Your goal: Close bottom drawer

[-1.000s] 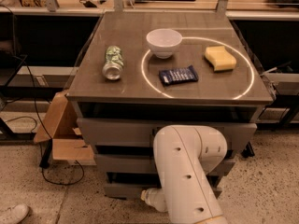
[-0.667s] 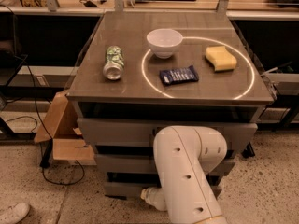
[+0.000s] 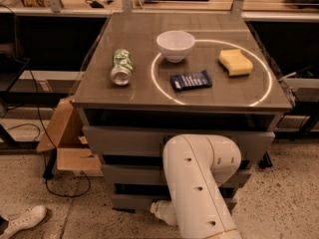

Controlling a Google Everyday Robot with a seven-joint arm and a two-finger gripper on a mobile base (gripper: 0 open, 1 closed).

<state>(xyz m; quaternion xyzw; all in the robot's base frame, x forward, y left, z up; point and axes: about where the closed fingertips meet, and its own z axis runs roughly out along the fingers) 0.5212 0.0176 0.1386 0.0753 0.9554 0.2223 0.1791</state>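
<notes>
The cabinet's top surface [image 3: 134, 29] carries four things. A green-and-white drink can [image 3: 121, 67] lies on its side near the left edge, its open end turned toward the front edge. A white bowl [image 3: 175, 45] stands upright about midway across, nearer the back edge than the front. A dark blue snack packet [image 3: 191, 80] lies flat in front of the bowl, toward the front edge. A yellow sponge [image 3: 235, 62] rests toward the right edge. A thin bright ring [image 3: 158, 86] is drawn on the surface: the packet and sponge lie inside it, the bowl sits on its back-left arc, and the can lies outside it to the left.

Below the surface three grey drawer fronts are stacked. The bottom drawer [image 3: 132, 201] is the lowest and narrowest, just above the floor, with a dark gap over it. Much of its front is hidden behind the arm, and how far out it stands cannot be told.

The robot's white arm [image 3: 197, 183] rises from the lower edge of the view and bends in front of the drawers. The gripper [image 3: 155, 209] shows only as a pale stub left of the arm, low down and right at the bottom drawer's front; whether it is open or closed cannot be told.

On the floor left of the cabinet stands an open cardboard box [image 3: 65, 138], with a black cable [image 3: 60, 192] looping in front of it. A white shoe [image 3: 25, 220] lies at the lower left corner of the view.
</notes>
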